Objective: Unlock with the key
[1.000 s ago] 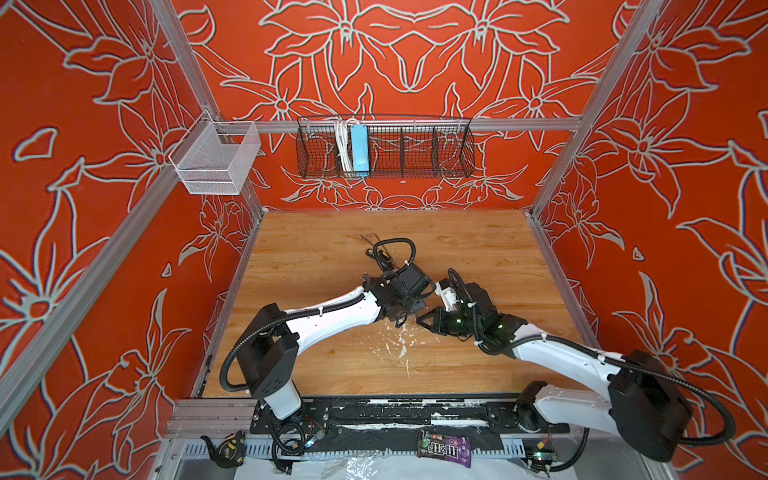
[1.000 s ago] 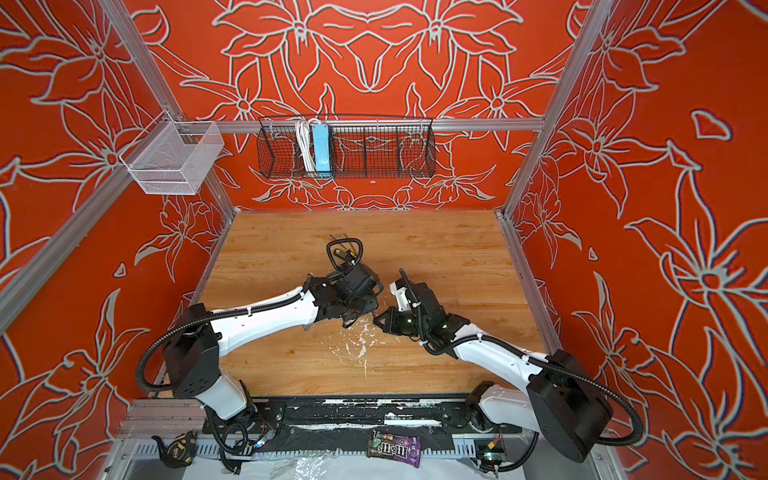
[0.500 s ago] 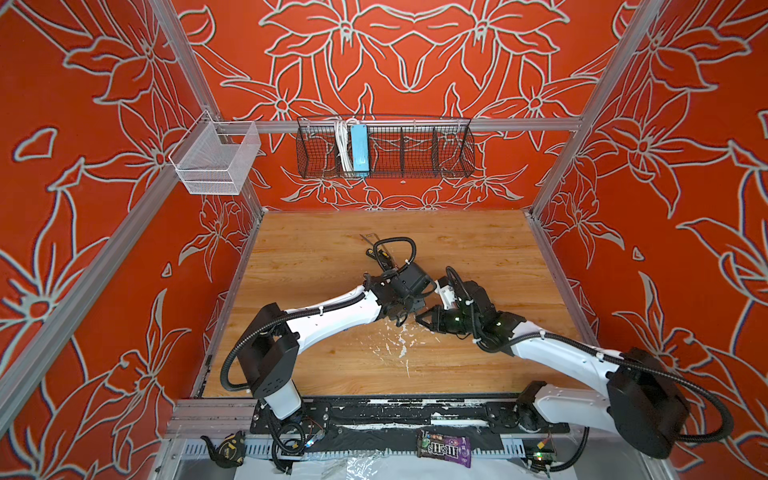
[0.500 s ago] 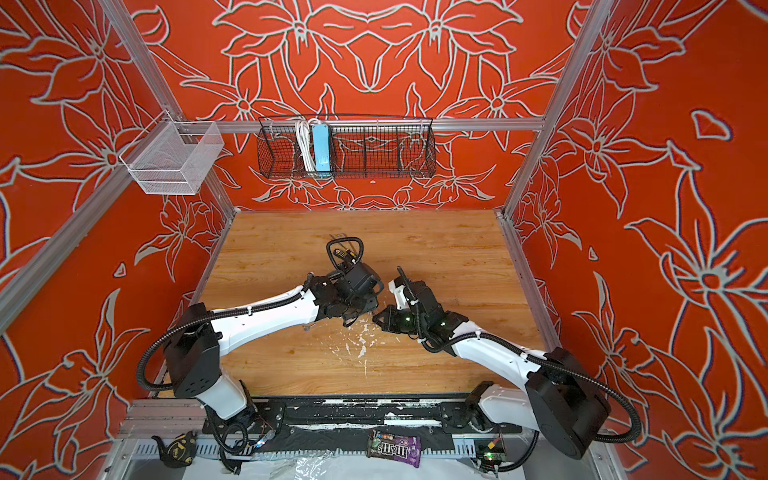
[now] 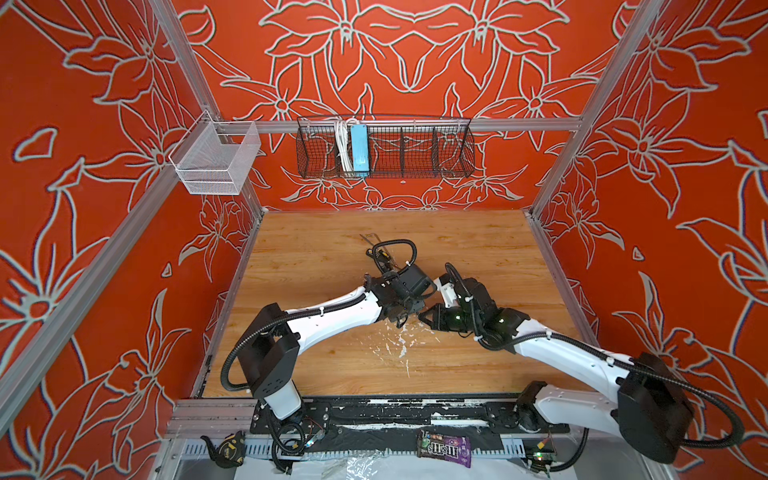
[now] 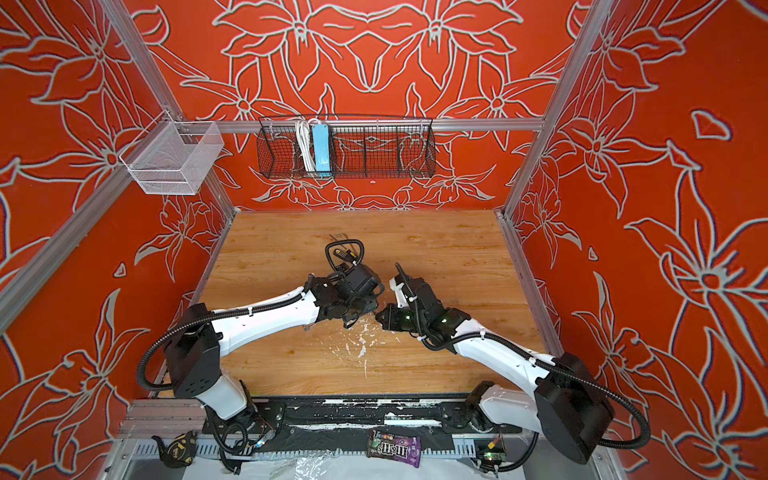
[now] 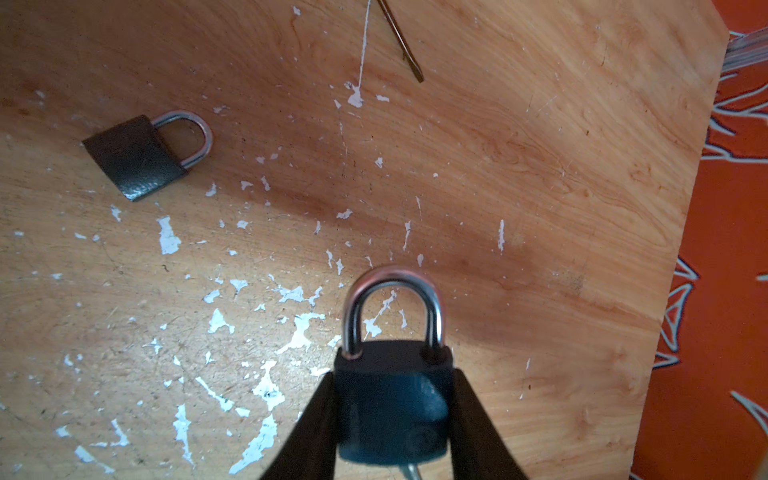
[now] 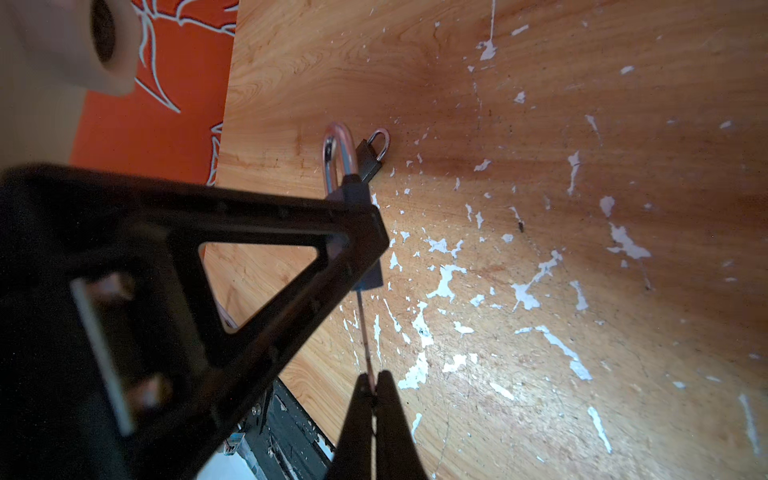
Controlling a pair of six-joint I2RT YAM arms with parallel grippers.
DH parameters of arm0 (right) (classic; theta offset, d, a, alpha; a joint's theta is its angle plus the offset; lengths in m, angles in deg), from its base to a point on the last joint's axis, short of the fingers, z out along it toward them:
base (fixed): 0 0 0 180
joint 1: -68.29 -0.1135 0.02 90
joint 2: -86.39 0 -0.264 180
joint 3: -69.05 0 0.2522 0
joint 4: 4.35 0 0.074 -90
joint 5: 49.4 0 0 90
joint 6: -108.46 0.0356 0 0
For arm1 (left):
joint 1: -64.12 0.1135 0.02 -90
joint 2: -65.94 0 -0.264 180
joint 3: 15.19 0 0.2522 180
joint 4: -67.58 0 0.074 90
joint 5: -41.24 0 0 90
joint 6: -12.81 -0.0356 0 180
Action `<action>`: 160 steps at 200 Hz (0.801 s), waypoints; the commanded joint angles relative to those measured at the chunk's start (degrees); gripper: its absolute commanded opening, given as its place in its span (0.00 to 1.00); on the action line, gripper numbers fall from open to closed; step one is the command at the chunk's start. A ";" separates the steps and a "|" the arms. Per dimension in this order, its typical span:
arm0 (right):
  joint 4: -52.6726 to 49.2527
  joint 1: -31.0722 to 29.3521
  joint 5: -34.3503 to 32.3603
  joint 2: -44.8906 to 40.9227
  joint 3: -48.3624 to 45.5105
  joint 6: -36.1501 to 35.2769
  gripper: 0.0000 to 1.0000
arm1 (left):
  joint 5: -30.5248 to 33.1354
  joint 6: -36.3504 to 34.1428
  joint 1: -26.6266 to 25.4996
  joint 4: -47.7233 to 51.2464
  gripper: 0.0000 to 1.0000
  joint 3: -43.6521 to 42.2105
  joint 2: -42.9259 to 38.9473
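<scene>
Left pincer (image 7: 392, 376): gripped the padlock (image 7: 390, 415) by its body.
Right pincer (image 8: 372, 384): closed on the key (image 8: 364, 328), its tip at the padlock's base.

Wood-grain worktop (image 5: 478, 249), its middle chipped into white flecks (image 5: 401, 347). A small dark padlock (image 7: 137, 160) lies flat on it; a thin dark rod (image 7: 401, 41) lies well apart.

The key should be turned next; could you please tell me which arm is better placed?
Right: the right gripper is shut on the key, whose blade meets the underside of the padlock, while the left gripper just clamps its body.
</scene>
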 commanded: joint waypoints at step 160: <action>3.75 -5.85 -24.19 -3.63 1.33 -4.45 0.00 | -5.33 12.88 -1.40 -9.82 0.00 -6.63 -6.28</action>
